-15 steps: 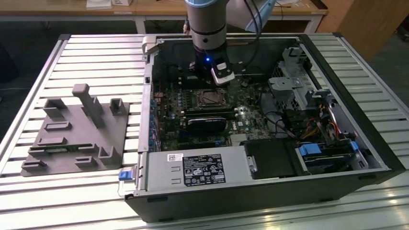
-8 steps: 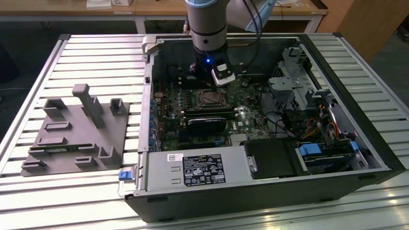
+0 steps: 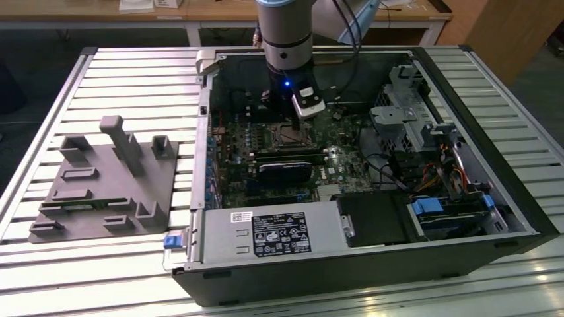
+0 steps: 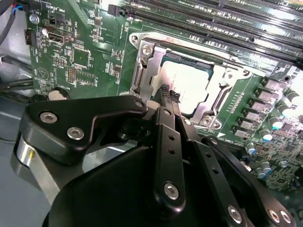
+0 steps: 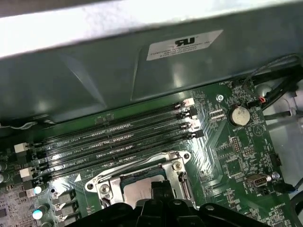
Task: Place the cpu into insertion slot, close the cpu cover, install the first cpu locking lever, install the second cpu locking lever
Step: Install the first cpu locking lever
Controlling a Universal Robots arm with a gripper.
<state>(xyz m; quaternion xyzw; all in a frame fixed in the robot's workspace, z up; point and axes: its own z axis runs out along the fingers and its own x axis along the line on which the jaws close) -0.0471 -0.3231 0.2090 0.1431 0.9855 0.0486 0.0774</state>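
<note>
The cpu (image 4: 191, 87), a flat chip with a silver-grey top, lies in the insertion slot (image 3: 286, 135) on the green motherboard inside the open computer case. The cpu cover (image 4: 222, 90), a silver frame plate, lies flat around the chip's top, and it shows in the first wrist view too, cpu cover (image 5: 106, 182). My gripper (image 4: 168, 93) hangs straight over the chip's edge, its black fingertips shut together with nothing between them. A thin metal lever rod (image 5: 137, 165) runs along the socket's side nearest the long memory slots. In the exterior view the gripper (image 3: 282, 122) stands just above the socket.
Long black memory slots (image 5: 118, 142) lie beside the socket, and a coin battery (image 5: 238, 114) sits nearby. The case wall (image 5: 142, 71) rises close behind them. A drive cage and cables (image 3: 414, 125) fill the exterior view's right. A grey fixture (image 3: 105, 178) rests on the table at the left.
</note>
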